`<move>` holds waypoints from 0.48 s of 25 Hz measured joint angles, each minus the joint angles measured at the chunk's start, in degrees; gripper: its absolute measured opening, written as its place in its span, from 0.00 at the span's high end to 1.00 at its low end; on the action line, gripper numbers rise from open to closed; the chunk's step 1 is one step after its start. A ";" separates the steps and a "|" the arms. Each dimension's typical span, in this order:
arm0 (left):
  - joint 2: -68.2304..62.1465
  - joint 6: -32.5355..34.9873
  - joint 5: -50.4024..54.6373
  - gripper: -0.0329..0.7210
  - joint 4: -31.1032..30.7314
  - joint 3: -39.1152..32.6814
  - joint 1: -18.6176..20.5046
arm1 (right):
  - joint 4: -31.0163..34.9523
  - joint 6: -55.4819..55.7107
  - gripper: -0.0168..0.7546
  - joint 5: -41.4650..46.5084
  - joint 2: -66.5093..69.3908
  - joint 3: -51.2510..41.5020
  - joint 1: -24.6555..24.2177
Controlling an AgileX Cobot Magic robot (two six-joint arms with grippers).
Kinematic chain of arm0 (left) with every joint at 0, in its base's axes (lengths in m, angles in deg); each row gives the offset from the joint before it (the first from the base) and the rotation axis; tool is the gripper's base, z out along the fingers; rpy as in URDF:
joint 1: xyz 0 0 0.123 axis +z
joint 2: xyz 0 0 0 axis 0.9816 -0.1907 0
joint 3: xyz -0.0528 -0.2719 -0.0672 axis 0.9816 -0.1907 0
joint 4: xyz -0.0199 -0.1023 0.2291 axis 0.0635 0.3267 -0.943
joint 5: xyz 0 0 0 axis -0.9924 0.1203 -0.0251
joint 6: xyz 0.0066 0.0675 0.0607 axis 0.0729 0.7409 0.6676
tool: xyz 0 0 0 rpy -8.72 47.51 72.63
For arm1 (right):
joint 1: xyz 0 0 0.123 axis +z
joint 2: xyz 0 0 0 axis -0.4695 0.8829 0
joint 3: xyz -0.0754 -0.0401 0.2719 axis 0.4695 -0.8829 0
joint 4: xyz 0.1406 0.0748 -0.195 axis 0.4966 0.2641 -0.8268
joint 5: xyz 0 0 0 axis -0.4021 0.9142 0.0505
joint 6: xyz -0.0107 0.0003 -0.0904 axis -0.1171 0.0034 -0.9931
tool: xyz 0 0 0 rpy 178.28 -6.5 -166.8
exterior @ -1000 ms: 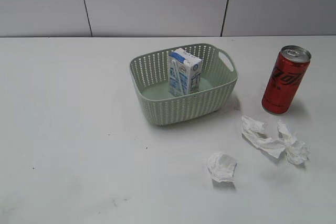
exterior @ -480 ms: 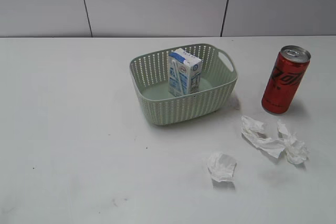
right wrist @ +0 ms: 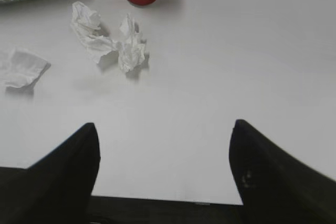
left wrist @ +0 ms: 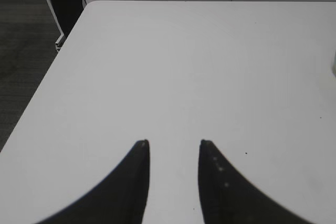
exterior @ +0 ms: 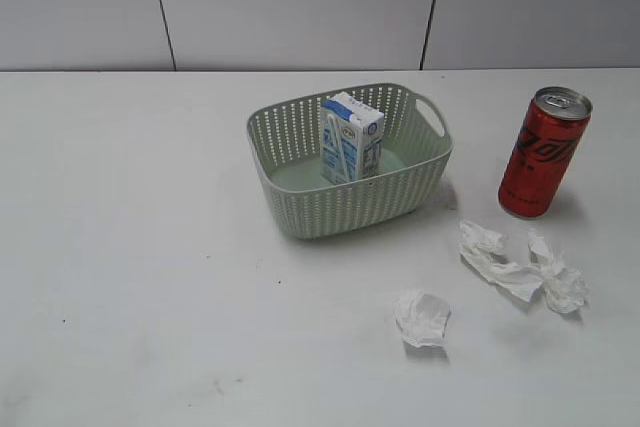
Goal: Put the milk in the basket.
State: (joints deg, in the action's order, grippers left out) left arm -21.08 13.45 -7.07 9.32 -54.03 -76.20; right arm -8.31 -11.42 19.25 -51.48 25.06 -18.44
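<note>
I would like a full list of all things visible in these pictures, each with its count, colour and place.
basket: one, pale sage green, on the table behind the middle.
milk: one, blue and white, standing upright inside the basket.
can: one, red, upright, to the right of the basket.
crumpled tissues: one long white wad in front of the can, plus one smaller white wad nearer the camera.
table: one, white, under everything.
left gripper: one, black, open, empty, over bare table.
right gripper: one, black, open wide, empty, near the table's front edge.
</note>
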 joint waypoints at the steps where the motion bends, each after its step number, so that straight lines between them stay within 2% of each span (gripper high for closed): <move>1: 0.00 0.00 0.00 0.64 0.00 0.00 0.00 | 0.00 0.00 0.21 0.00 -0.94 0.00 0.00; 12: 0.00 0.00 0.00 0.64 0.00 0.00 0.00 | 0.00 0.05 0.21 0.23 -12.03 -0.24 0.00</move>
State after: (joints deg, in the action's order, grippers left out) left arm -21.08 13.45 -7.07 9.32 -54.03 -76.20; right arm -8.31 -11.37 19.48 -63.51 24.82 -18.44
